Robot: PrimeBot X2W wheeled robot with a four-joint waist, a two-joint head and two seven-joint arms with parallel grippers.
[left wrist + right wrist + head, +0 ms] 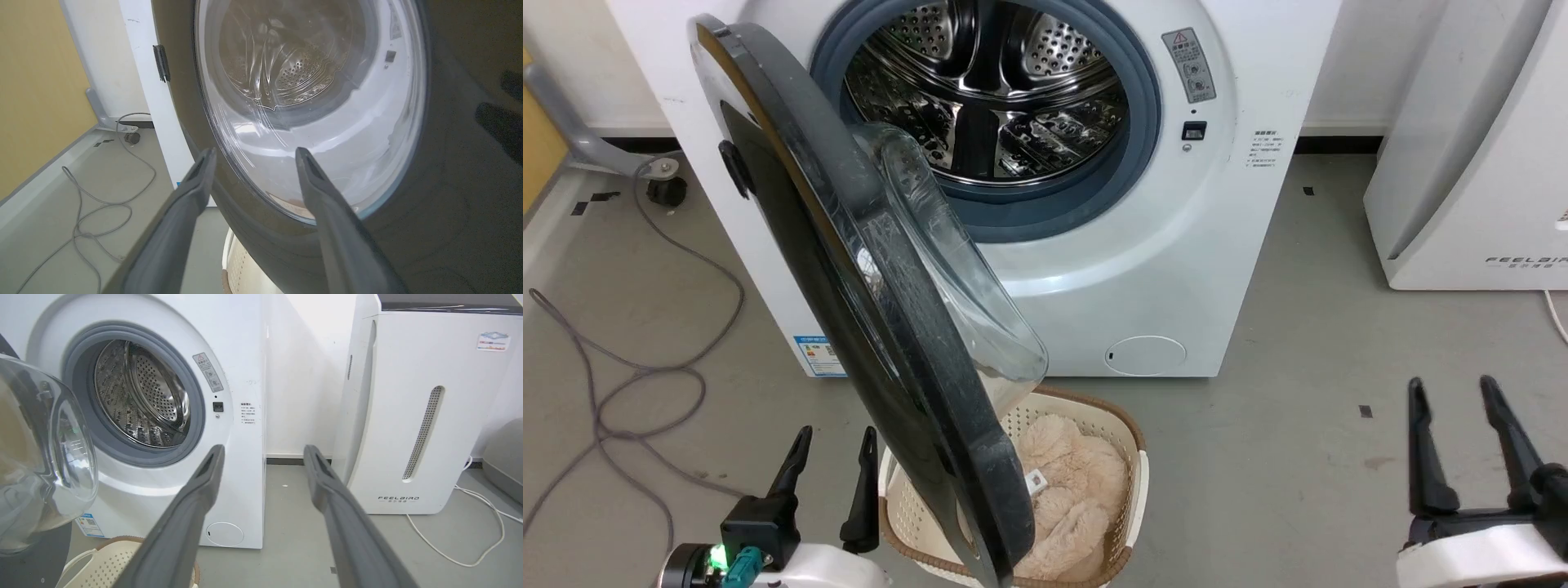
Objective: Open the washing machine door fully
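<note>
The door [882,343] stands roughly half open, hinged at the left of the washer [1143,269], with its glass bowl facing right and the drum [996,90] exposed. A basket [1134,457] sits under its near edge. Your left gripper [838,431] is just left of the door, fingers apart and empty. Your right gripper [1452,382], also apart and empty, is well off to the right.

Glossy black washing machine door [800,269], clear glass centre; shiny perforated steel drum [988,98]; matt plastic basket [1134,465].
</note>
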